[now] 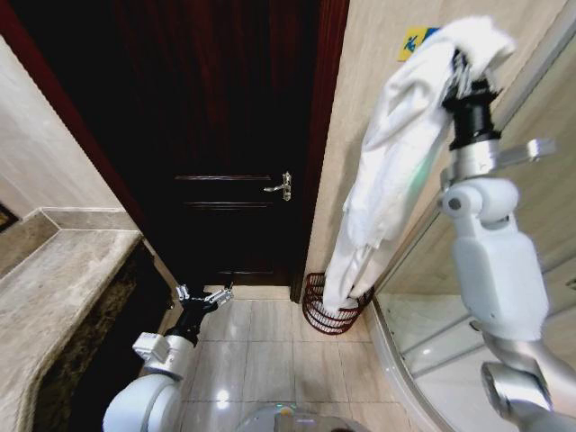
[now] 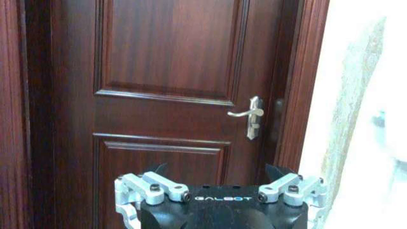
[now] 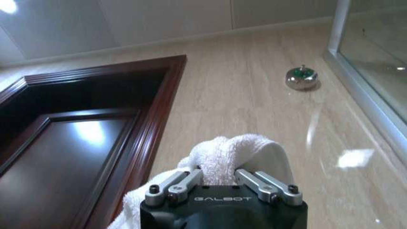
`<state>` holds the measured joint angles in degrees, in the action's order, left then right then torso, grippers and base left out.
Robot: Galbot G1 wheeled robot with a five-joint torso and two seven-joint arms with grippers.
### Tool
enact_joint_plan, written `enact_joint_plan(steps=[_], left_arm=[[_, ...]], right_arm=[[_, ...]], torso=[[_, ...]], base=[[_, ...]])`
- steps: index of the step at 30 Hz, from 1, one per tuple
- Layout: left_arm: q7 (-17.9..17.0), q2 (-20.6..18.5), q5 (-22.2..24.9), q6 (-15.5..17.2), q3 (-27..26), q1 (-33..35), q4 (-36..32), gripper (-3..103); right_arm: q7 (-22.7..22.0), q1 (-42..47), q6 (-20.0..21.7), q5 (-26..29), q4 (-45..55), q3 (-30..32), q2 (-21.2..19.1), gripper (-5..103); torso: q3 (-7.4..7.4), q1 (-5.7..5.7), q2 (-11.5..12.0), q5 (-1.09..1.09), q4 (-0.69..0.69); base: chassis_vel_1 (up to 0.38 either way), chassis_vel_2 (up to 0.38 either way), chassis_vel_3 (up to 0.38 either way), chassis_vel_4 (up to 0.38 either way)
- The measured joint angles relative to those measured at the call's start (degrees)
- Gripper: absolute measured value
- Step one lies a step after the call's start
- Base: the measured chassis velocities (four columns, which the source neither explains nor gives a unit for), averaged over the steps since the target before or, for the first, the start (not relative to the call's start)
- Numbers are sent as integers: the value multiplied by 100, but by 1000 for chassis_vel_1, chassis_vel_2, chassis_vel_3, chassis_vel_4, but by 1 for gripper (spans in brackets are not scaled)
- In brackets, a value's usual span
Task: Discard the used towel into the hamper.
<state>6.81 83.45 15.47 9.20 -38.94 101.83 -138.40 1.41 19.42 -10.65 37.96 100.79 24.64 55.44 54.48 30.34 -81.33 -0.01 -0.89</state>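
**Towel held high above the hamper**

I have the right gripper (image 1: pixel 461 65) raised up near the wall by the door frame, its fingers clamped on the top of the white towel (image 1: pixel 396 144). From my right wrist view the towel (image 3: pixel 232 152) bunches out between the closed fingers. The cloth hangs down in a long drape along the tiled wall, and its lower end reaches the hamper (image 1: pixel 331 315), a dark red-brown wire basket standing on the tiled floor (image 1: pixel 261 351) in the corner between the door frame and the glass shower screen (image 1: pixel 504 297). I cannot tell whether the tail end lies inside the rim or only in front of it.

My left gripper (image 1: pixel 203 295) sits at about handle height, facing the dark wooden door (image 1: pixel 225 135), fingers spread wide and holding nothing. In the left wrist view it (image 2: pixel 219 183) points at the door (image 2: pixel 165 71) beside the metal handle (image 2: pixel 249 114)
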Motion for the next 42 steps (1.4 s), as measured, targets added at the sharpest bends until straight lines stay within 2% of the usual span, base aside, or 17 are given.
enact_joint_plan(steps=[5, 15, 27, 42], left_arm=[[0, 0, 0, 0, 0, -1, 0, 100], [0, 0, 0, 0, 1, -1, 0, 100], [0, 0, 0, 0, 1, -1, 0, 100], [0, 0, 0, 0, 0, -1, 0, 100]], right_arm=[[63, 13, -40, -65, -133, -3, 29, 10], [245, 843, -334, -214, -300, 167, 258, 10], [255, 1514, -481, -317, -420, 317, 495, 10], [519, 2003, -1110, -492, -1451, 132, 846, 10]], torso=[[1, 3, 3, 1, 0], [0, 2, 5, 3, 0], [-2, 2, 6, -1, 0], [-1, 2, 7, 1, 0]], base=[[0, 0, 0, 0], [0, 0, 0, 0], [0, 0, 0, 0], [0, 0, 0, 0]])
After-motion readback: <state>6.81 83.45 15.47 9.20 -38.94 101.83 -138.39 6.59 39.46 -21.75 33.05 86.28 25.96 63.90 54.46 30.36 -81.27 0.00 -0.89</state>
